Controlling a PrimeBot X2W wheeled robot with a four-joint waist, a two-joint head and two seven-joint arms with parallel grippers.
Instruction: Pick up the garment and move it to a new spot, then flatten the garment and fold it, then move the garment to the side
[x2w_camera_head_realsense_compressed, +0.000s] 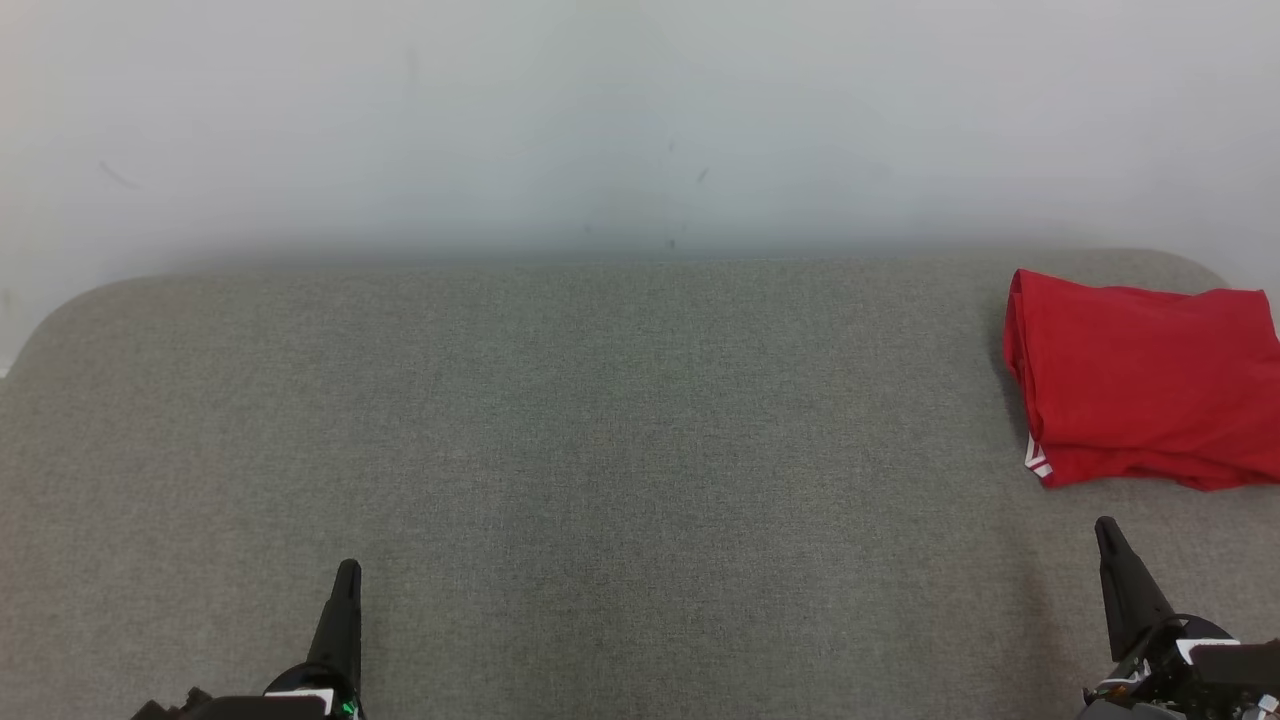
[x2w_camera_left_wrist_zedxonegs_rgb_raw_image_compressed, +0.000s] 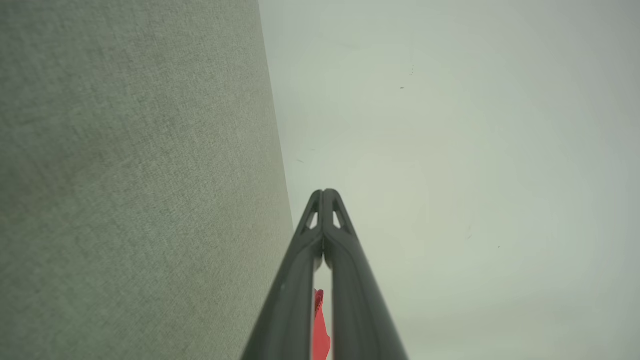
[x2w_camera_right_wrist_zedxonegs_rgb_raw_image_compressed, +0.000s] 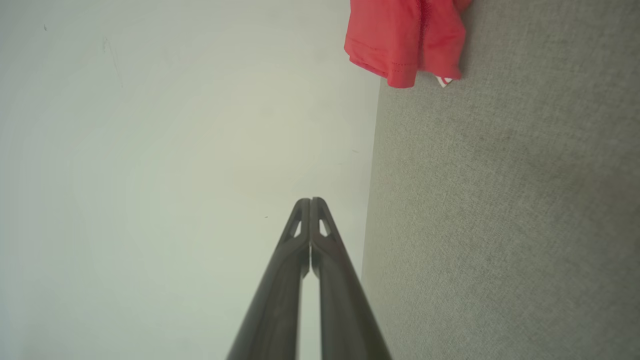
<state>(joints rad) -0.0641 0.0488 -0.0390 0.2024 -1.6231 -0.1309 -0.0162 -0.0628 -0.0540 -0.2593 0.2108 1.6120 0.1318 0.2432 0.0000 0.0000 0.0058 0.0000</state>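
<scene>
At lower left, the left gripper (x2w_camera_head_realsense_compressed: 347, 572) was pinched together and empty over the grey table (x2w_camera_head_realsense_compressed: 620, 450). At the right edge the garment (x2w_camera_head_realsense_compressed: 1140, 385) lay folded. Below it the right gripper (x2w_camera_head_realsense_compressed: 1106, 530) was likewise together and empty. The task looked done, so any retreat should avoid the fold.

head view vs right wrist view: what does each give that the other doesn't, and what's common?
Head view adds the left gripper, shut, and the grey table's rounded far corners. Right wrist view adds a close look at the right gripper, fingertips meeting, and the red garment's stitched hem. Shared: the garment, roughly folded and lying free on the table, the right gripper, the pale wall.
</scene>
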